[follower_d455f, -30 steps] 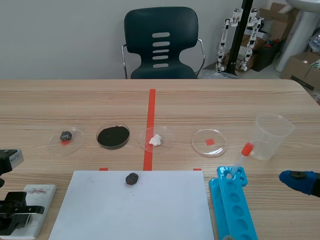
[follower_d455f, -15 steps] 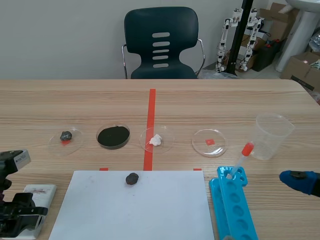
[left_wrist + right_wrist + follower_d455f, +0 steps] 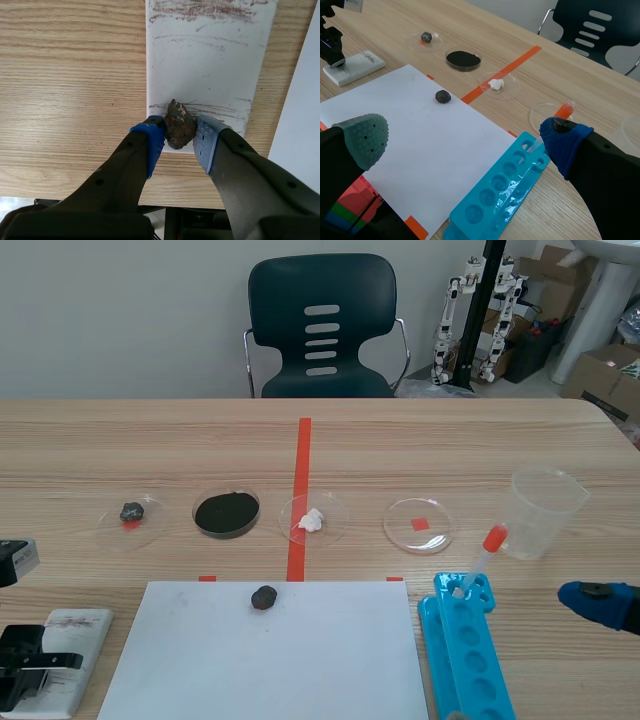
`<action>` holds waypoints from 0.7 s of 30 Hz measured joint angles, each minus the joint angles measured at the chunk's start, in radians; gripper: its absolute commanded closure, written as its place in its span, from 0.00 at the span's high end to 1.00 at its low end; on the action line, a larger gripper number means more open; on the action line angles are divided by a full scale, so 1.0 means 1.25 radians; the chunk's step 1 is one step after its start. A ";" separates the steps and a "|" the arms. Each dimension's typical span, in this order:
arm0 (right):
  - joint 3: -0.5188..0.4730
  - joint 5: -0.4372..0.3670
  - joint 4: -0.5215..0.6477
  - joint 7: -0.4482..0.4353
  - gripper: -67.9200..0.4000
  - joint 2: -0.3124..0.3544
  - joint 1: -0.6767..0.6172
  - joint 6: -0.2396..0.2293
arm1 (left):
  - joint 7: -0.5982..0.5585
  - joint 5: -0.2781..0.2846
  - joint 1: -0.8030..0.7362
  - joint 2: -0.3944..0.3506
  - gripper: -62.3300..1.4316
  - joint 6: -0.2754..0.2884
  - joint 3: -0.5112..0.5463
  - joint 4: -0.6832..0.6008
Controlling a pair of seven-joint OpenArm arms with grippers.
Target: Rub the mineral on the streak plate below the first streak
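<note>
The left tool (image 3: 179,137) was clamped on the brown mineral (image 3: 178,124), its blue pads (image 3: 150,137) pressing it from nine and three o'clock. The mineral sat at the near edge of the white streak plate (image 3: 210,65), among faint grey marks, with the reddish first streak (image 3: 200,10) well apart at twelve o'clock. The right tool (image 3: 465,142) stood wide open, at three o'clock from the blue well tray (image 3: 495,195).

Ahead of the right claw (image 3: 465,139) lies a white paper sheet (image 3: 415,145) with a dark lump (image 3: 443,96) on it. A blue well tray (image 3: 500,192) sits just beside the sheet, and a dish of black powder (image 3: 463,59) lies farther ahead.
</note>
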State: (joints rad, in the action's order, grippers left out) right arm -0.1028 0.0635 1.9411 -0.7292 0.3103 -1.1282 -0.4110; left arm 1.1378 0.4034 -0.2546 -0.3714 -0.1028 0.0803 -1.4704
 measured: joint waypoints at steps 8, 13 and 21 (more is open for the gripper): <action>0.000 0.000 0.000 0.000 0.94 0.000 0.000 0.000 | -0.001 0.125 -0.002 -0.014 0.09 0.074 0.008 0.005; 0.000 0.000 0.000 0.000 0.94 0.000 0.000 0.000 | -0.001 0.179 -0.002 -0.009 0.09 0.107 0.005 0.005; 0.000 0.000 0.000 0.000 0.94 0.000 0.000 0.000 | 0.000 0.027 0.000 -0.006 0.09 0.016 0.003 0.002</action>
State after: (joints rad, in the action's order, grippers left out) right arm -0.1028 0.0635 1.9411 -0.7292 0.3103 -1.1282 -0.4110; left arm 1.1381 0.4370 -0.2546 -0.3786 -0.0826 0.0841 -1.4677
